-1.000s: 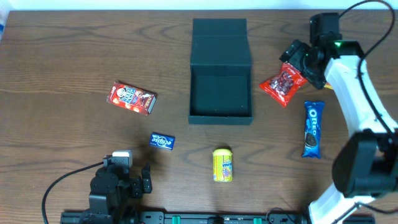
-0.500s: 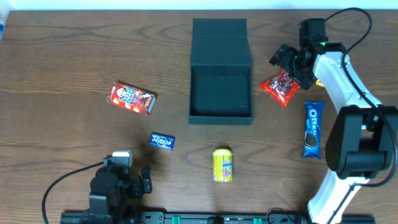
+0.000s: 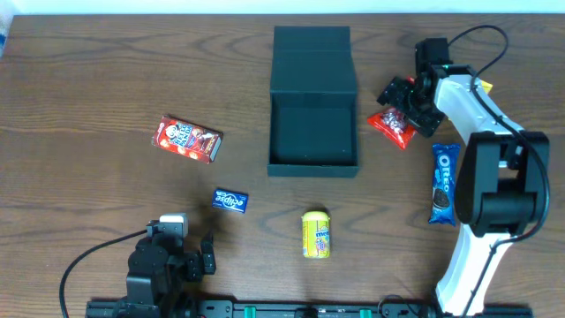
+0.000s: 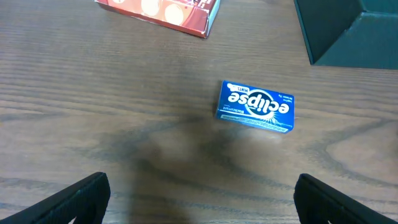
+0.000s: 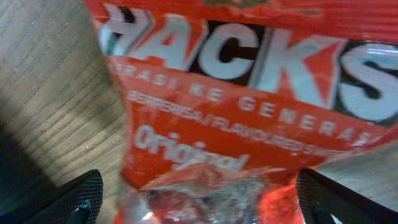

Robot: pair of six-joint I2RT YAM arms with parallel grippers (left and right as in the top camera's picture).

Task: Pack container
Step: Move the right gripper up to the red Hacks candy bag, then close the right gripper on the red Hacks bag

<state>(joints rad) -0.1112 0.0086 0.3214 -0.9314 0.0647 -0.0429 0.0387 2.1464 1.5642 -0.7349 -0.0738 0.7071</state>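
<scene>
The container (image 3: 313,132) is a dark teal-black square box at the table's middle back, open and empty, its flap lid (image 3: 313,55) laid back behind it. Its corner shows in the left wrist view (image 4: 348,31). My right gripper (image 3: 403,100) is open just right of the container, low over a red snack bag (image 3: 396,128). In the right wrist view the bag (image 5: 236,93) fills the space between the spread fingers (image 5: 199,202). My left gripper (image 3: 201,254) is open and empty near the front edge (image 4: 199,199).
A red snack box (image 3: 188,140) lies at the left, also in the left wrist view (image 4: 161,12). A blue Eclipse mint box (image 3: 230,201) (image 4: 255,106) lies ahead of the left gripper. A yellow can (image 3: 316,234) lies front middle. A blue Oreo pack (image 3: 444,183) lies at the right.
My right gripper has swung left and down onto the red snack bag, which shifted slightly left. The left arm has not moved.
</scene>
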